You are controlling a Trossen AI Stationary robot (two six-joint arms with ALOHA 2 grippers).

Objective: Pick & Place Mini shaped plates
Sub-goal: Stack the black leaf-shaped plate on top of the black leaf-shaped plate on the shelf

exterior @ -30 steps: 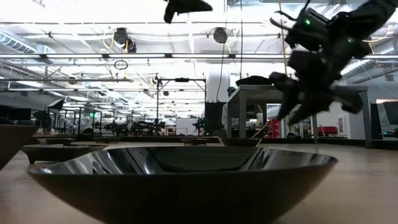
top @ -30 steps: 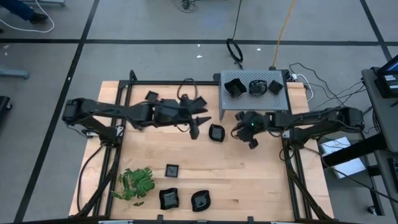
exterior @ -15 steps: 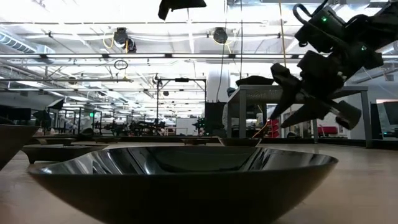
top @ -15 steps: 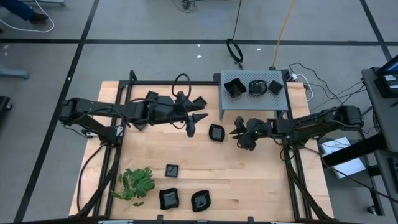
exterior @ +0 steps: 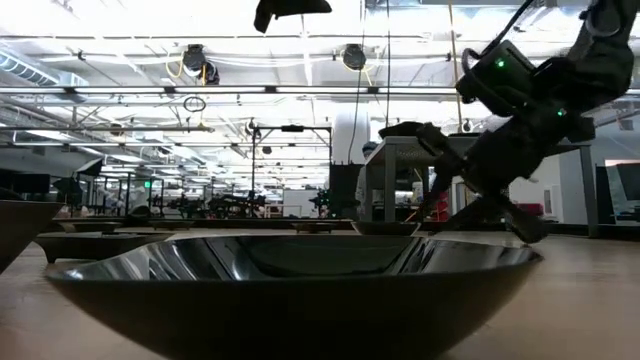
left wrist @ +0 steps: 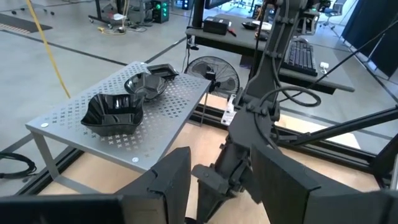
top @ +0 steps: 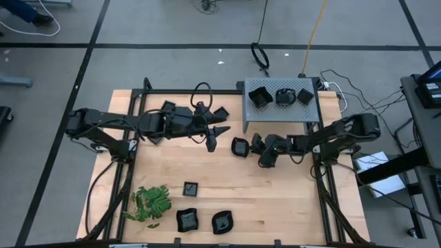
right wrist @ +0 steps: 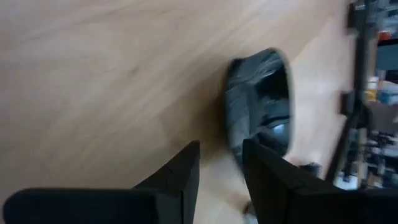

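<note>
Moving left and down since a second ago, the right gripper (top: 256, 151) now nears the small black dish near the metal stand, fingers parted and empty to straddle its rim, while the left gripper (top: 217, 136) hovers open

Overhead looks down; low camera level, close behind plate (exterior: 290, 275).

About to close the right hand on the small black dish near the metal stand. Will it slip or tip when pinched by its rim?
The dish looks glossy, so it may slide between the fingers of the right hand. It seems rigid and light, and probably won't flex. Its raised rim gives an edge to pinch, yet it sits loose on smooth wood, so a nudge could skate it away.
</note>
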